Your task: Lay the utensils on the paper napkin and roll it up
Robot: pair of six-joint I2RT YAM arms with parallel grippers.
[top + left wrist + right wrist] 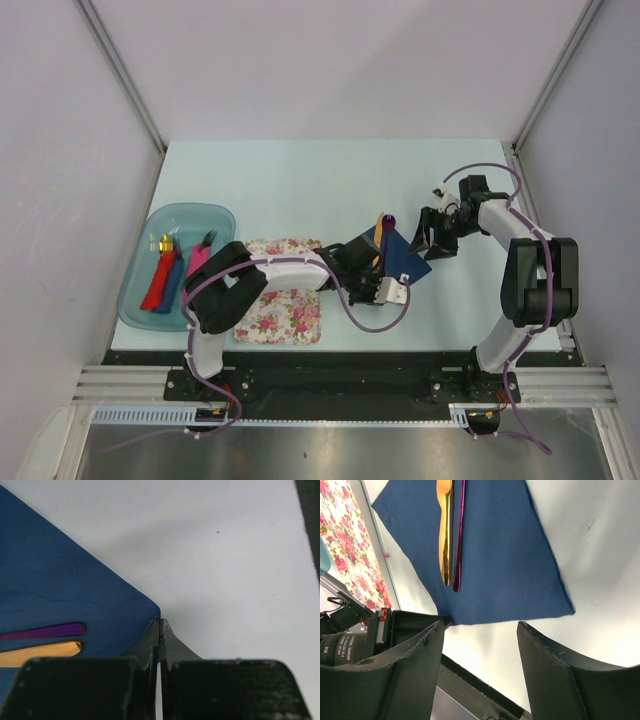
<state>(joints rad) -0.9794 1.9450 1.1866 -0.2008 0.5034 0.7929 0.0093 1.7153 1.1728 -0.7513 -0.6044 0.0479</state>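
Paper this thin has no stiffness of its own. The paper napkin [60, 580], a dark navy square lying flat on the counter [225, 555], looks light and limp, and I judge it would crease or tear under a hard pull. A corner or edge is the place to take it, lifting gently and turning it over the load. The utensils lie on it side by side: the purple spoon [45, 631] and the gold utensil [40, 650]. Both are slim, rigid and glossy, so they may slide out as the paper curls.

The left pincer [159, 625] is fully shut with its tips at the napkin's corner. It appears to pinch that corner, though how much paper is caught is hard to tell. The right pincer [480, 626] hangs with jaws wide apart, holding nothing, just off another edge of the napkin, with the floral mat [350, 545] beyond.
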